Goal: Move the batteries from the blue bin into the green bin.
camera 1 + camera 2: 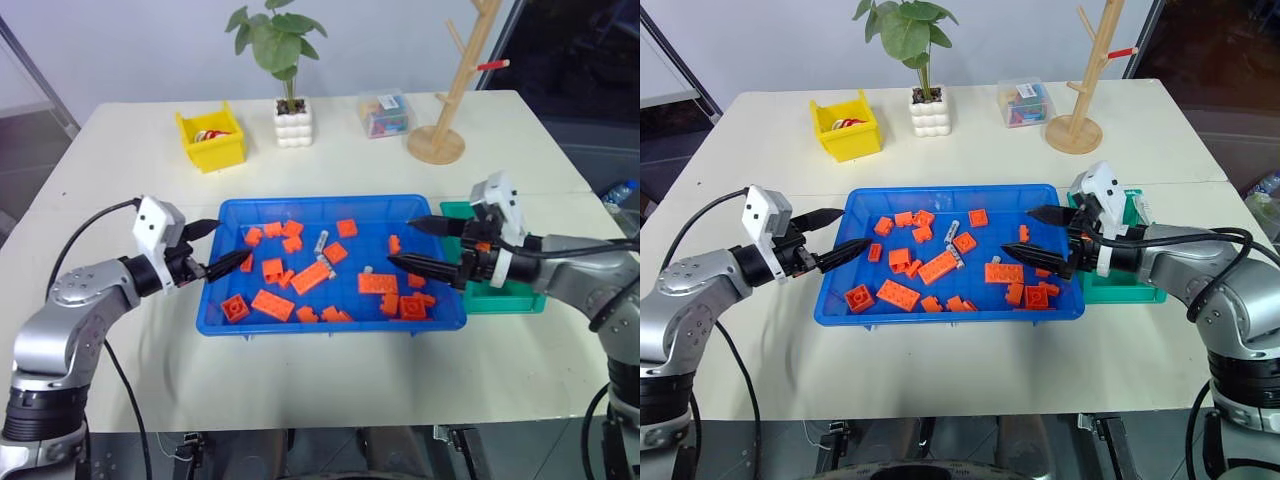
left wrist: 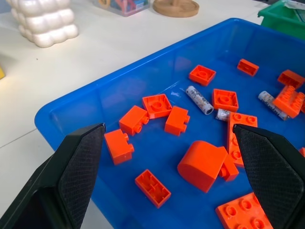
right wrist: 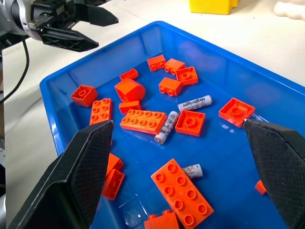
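At far left, my left gripper [image 1: 230,248] hovers over the left edge of the large, shallow, bright blue plastic bin [image 1: 330,324], its two black fingers spread wide and grasping nothing. Behind it, farther back on the white table [image 1: 300,370], sits a small yellow plastic bin [image 1: 212,140].

The blue bin lies in the middle of the table, strewn with orange toy building bricks [image 1: 273,304]. Among them lie the batteries, small silver-grey cylinders [image 3: 194,103]: I can make out three in my right wrist view, one with printed lettering beside a square brick, a second [image 3: 167,127] just next to it touching a long brick, and a third [image 3: 193,171] partly tucked against another long brick.

Behind the blue bin stand a potted green plant in a white bubbled pot [image 1: 291,120], a small clear plastic box [image 1: 384,114] and a wooden peg stand [image 1: 452,100].

To the right, my right gripper [image 1: 412,243] hangs over the blue bin's right end, fingers released and wide apart, empty. Just beside the blue bin, partly hidden by my right arm, is the smaller teal-green plastic bin [image 1: 510,298].
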Motion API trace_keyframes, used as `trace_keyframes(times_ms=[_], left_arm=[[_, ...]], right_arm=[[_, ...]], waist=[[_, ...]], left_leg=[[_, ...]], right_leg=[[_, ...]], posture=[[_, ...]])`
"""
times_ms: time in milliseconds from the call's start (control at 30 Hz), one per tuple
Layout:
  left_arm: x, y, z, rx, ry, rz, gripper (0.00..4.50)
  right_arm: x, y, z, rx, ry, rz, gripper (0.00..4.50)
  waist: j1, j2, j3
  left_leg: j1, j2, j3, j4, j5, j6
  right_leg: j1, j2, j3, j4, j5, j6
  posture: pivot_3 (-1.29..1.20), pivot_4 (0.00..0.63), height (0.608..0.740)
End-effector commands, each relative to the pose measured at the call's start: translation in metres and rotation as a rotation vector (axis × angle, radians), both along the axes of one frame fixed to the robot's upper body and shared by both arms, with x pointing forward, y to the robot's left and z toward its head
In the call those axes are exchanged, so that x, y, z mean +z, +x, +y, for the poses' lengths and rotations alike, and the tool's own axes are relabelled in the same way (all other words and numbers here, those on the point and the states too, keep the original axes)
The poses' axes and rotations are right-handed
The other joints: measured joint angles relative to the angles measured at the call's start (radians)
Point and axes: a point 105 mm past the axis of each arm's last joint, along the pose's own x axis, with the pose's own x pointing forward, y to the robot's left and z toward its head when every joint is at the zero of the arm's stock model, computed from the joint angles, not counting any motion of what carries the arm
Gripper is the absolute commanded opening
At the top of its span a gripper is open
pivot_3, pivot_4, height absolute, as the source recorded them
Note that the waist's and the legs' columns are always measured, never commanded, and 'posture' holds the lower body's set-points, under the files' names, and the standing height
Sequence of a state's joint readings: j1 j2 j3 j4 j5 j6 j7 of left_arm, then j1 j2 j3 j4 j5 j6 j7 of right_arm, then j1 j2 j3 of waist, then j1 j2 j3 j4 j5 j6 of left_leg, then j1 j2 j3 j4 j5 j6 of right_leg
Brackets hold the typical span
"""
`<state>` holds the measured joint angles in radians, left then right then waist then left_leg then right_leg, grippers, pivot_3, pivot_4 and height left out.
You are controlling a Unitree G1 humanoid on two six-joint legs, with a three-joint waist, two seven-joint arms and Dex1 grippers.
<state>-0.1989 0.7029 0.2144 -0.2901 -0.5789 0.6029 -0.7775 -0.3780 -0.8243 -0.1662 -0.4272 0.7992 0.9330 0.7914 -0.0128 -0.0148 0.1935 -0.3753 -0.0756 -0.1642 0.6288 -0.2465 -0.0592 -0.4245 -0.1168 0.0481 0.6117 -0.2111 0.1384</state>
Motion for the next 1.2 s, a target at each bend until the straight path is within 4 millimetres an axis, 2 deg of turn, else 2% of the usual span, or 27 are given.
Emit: trace_keyframes(times_ms=[33, 333, 900, 1200], left_arm=[[0.012, -0.0031, 0.0003, -0.013, 0.009, -0.046, 4.5], [0.0163, -0.0007, 0.0017, -0.004, 0.007, -0.067, 4.5], [0.0186, 0.0006, 0.0017, 0.007, 0.012, -0.081, 4.5], [0.0212, 0.0051, 0.0039, 0.039, 0.009, -0.103, 4.5]], right_arm=[[0.014, -0.0002, 0.0021, 0.016, -0.004, -0.067, 4.45], [0.0203, 0.0026, 0.0043, 0.025, -0.011, -0.09, 4.45], [0.0169, 0.0052, 0.0051, 0.038, -0.04, -0.095, 4.45], [0.0225, 0.0079, 0.0088, 0.068, -0.07, -0.136, 4.45]], waist=[[-0.001, 0.0, 0.0], [0.0, 0.0, 0.0], [0.0, 0.0, 0.0], [-0.001, 0.0, 0.0]], left_leg=[[0.0, 0.0, 0.0, 0.0, 0.0, 0.0], [0.0, 0.0, 0.0, 0.0, 0.0, 0.0], [0.0, 0.0, 0.0, 0.0, 0.0, 0.0], [0.0, 0.0, 0.0, -0.001, 0.0, 0.0]], right_leg=[[0.0, 0.0, 0.0, 0.0, 0.0, 0.0], [0.0, 0.0, 0.0, 0.0, 0.0, 0.0], [0.0, 0.0, 0.0, -0.001, 0.0, 0.0], [0.0, 0.0, 0.0, -0.001, 0.0, 0.0]], posture=[[0.0, 0.15, 0.74], [0.0, 0.15, 0.74], [0.0, 0.15, 0.74], [0.0, 0.15, 0.74]])
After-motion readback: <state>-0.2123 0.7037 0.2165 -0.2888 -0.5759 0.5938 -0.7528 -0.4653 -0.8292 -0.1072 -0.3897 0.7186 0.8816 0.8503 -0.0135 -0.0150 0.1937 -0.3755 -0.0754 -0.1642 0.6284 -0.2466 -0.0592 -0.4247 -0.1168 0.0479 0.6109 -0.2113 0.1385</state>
